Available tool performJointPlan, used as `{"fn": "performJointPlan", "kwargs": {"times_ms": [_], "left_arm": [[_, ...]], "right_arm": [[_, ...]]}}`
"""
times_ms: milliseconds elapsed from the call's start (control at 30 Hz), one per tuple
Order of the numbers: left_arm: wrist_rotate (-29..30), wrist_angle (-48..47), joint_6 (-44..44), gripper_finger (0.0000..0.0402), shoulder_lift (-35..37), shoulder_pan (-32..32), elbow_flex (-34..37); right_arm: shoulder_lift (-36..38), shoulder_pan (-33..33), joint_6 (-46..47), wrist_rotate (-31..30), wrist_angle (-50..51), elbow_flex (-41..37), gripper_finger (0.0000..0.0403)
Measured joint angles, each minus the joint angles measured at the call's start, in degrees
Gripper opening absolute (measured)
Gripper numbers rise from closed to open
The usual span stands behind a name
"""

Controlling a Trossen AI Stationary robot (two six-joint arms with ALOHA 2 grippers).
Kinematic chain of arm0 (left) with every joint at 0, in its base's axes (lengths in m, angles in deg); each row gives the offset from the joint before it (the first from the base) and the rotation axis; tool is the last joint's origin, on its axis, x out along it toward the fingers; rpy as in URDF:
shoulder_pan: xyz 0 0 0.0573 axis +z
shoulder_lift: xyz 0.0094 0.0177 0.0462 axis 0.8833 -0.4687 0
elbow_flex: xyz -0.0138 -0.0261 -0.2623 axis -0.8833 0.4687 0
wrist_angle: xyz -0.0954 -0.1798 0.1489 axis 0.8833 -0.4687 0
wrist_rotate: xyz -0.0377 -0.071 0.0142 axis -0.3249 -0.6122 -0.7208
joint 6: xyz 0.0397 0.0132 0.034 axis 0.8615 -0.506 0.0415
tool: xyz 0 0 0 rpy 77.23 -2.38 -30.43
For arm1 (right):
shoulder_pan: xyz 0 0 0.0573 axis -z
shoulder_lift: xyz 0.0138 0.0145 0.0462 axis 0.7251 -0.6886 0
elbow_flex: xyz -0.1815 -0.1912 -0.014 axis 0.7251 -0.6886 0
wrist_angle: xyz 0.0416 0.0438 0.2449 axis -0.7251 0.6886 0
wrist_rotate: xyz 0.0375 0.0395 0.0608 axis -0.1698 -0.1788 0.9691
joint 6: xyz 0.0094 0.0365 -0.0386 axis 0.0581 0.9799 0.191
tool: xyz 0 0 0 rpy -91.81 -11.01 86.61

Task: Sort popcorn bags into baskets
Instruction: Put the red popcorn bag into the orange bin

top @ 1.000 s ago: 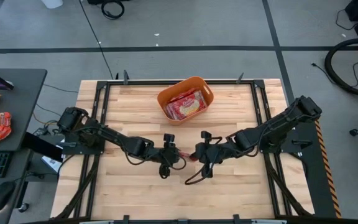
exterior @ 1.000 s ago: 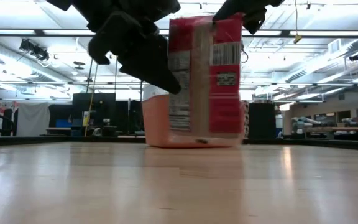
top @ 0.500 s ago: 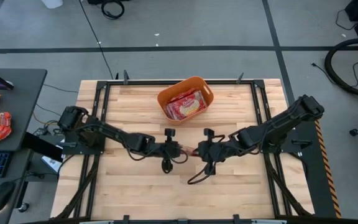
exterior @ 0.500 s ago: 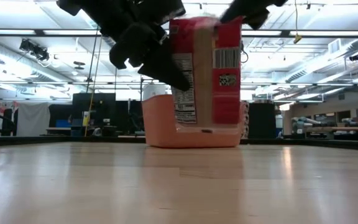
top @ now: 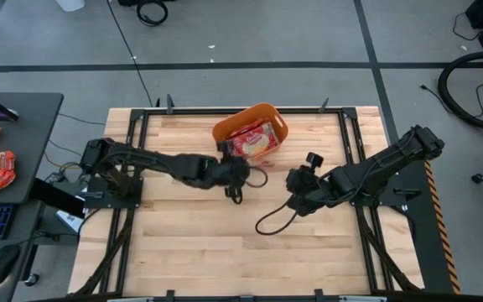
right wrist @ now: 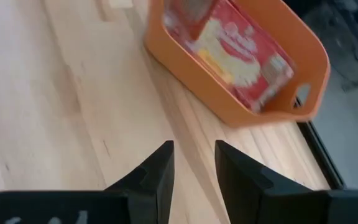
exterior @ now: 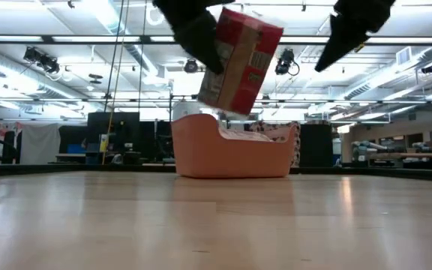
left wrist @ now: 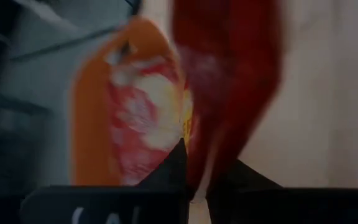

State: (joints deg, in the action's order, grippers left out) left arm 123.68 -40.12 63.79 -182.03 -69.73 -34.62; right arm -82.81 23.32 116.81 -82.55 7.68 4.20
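Overhead, glossy flat popcorn bag [exterior: 240, 60] above rounded basket [exterior: 231, 156]

The right tool [right wrist: 192, 163] is seen with its two dark fingers [right wrist: 160, 168] slightly parted, bare wood showing in the narrow gap and nothing held between them. It is held above the pale wooden table [right wrist: 73, 118]. Beyond the fingertips, well apart from them, an orange basket [right wrist: 241, 109] stands on the table. Red popcorn bags [right wrist: 241, 59] with yellow-cream centres are laid flat inside it. A handle slot [right wrist: 301, 94] is cut into its end wall.
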Motion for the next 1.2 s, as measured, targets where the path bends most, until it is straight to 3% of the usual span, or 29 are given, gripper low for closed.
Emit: {"fn": "performJointPlan", "kwargs": {"times_ms": [200, 333, 733, 800, 1000, 1200], "left_arm": [[2.5, 5.7, 25.4, 0.0031, 0.0, 4.3, -0.9], [-6.6, 7.9, 37.9, 0.003, 0.0, 9.8, 0.3], [-35.8, 23.6, 57.5, 0.0026, -0.4, 26.9, 4.6], [-37.3, 23.6, 60.3, 0.0028, -1.3, 28.6, 4.7], [-39.5, 20.8, 61.1, 0.0034, -2.7, 33.2, 4.7], [-39.7, 16.2, 61.5, 0.0051, -2.9, 34.3, 4.7]], "right_arm": [[0.0, -2.2, 5.2, -5.1, 1.7, -2.1, 0.0121], [0.0, -4.3, 6.9, -8.6, 1.8, -5.0, 0.0121], [0.0, -5.8, 9.8, -16.4, -0.3, -9.6, 0.012], [0.0, -5.0, 9.3, -18.1, -1.9, -10.6, 0.0121], [-0.1, -0.6, 2.1, -13.7, -10.0, -12.5, 0.0121], [-0.1, 6.5, -13.6, -5.0, -23.8, -12.6, 0.0122]]}}
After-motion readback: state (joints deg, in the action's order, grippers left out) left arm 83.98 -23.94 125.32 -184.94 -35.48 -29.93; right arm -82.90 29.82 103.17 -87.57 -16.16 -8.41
